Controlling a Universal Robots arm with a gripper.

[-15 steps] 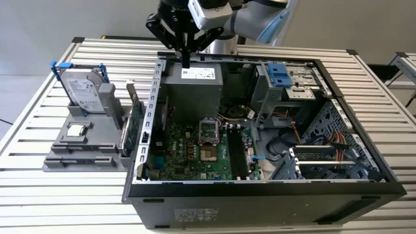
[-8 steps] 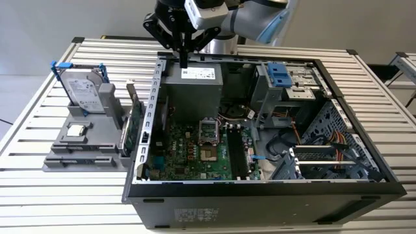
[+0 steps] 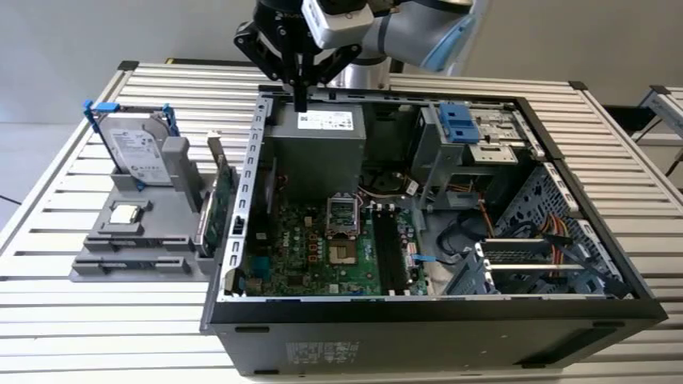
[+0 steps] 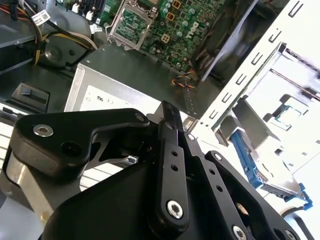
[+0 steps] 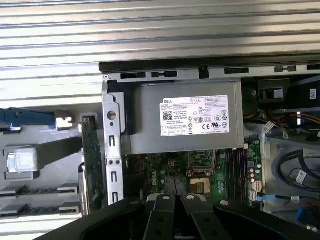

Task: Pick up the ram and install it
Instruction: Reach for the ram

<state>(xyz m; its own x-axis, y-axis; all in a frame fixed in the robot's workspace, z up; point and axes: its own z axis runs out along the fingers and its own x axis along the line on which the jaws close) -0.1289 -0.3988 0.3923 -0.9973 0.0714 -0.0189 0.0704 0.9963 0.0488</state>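
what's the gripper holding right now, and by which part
Nothing seems held: the gripper hangs shut and empty above the power supply.

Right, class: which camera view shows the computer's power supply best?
The first wrist view: the power supply faces it, label whole. The exterior view shows it slantwise; in the second wrist view the gripper hides part.

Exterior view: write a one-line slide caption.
Gripper hovers above the power supply in the open computer case.
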